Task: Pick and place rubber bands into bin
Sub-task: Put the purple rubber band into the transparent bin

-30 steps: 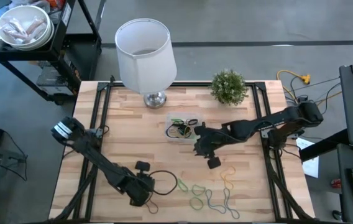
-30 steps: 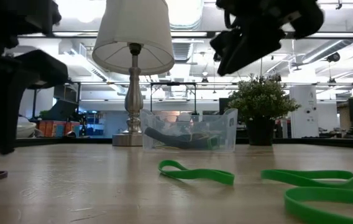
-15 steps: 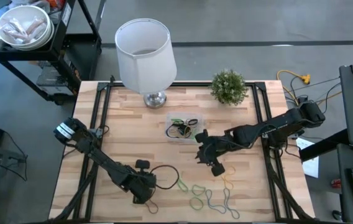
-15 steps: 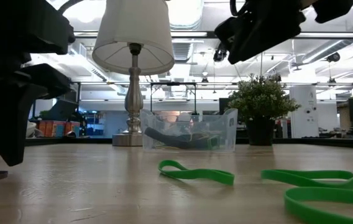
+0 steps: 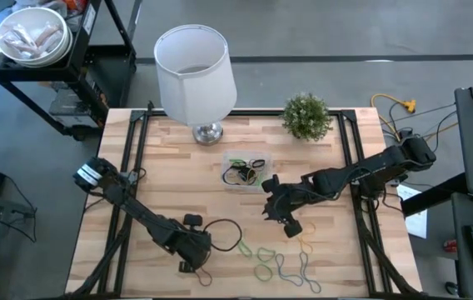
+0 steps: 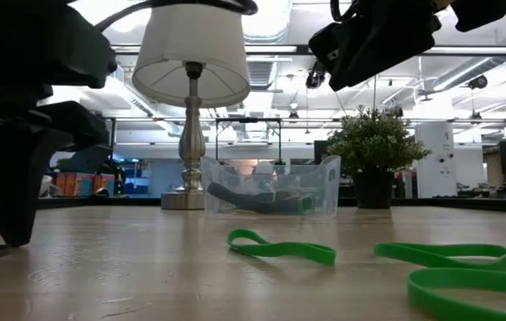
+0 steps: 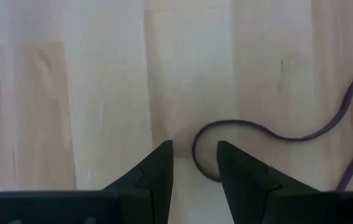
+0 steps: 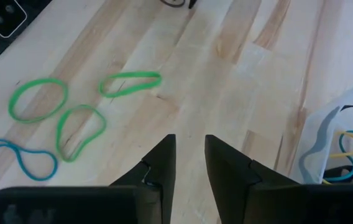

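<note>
The right gripper (image 5: 280,218) is holding still between the bin (image 5: 245,172) and the loose rubber bands (image 5: 282,265), fingers slightly apart, empty; the left gripper (image 7: 194,163) is straddling a dark band (image 7: 270,134) on the desk (image 5: 178,167), fingers parted; pickups pending.

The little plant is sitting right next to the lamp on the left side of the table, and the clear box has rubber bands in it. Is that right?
Not quite. In the high view the little plant sits at the back right of the table, apart from the lamp, which stands nearer the back left. The rest is right: the clear box does have rubber bands in it.
</note>
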`<state>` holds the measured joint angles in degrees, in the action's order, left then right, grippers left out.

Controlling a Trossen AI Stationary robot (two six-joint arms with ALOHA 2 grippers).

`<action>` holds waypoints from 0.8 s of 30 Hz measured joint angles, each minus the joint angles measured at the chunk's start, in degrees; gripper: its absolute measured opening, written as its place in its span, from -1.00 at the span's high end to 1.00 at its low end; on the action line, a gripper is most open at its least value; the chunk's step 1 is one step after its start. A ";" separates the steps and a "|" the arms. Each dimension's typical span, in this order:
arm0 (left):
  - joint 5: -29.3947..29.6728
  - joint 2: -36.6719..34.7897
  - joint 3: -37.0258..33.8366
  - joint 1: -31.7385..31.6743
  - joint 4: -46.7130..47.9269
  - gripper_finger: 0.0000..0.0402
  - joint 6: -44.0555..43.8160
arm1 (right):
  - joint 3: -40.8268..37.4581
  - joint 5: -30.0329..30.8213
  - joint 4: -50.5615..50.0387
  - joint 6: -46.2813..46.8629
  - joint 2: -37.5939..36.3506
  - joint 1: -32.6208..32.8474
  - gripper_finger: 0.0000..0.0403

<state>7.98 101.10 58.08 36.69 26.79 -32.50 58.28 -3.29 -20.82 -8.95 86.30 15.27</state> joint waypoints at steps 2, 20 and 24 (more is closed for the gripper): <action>-0.10 0.82 0.35 0.00 -0.28 0.46 2.00 | 0.00 0.00 -0.02 -0.01 0.00 0.00 0.60; -6.48 5.99 2.01 -3.34 2.14 0.96 0.16 | -0.22 -0.15 0.00 0.00 0.00 0.00 0.60; -6.45 6.01 1.91 -3.32 2.56 0.97 0.46 | -0.24 -0.15 0.00 0.00 0.00 0.00 0.62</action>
<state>1.53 107.11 59.99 33.36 29.34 -32.04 58.04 -3.44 -20.82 -8.95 86.30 15.27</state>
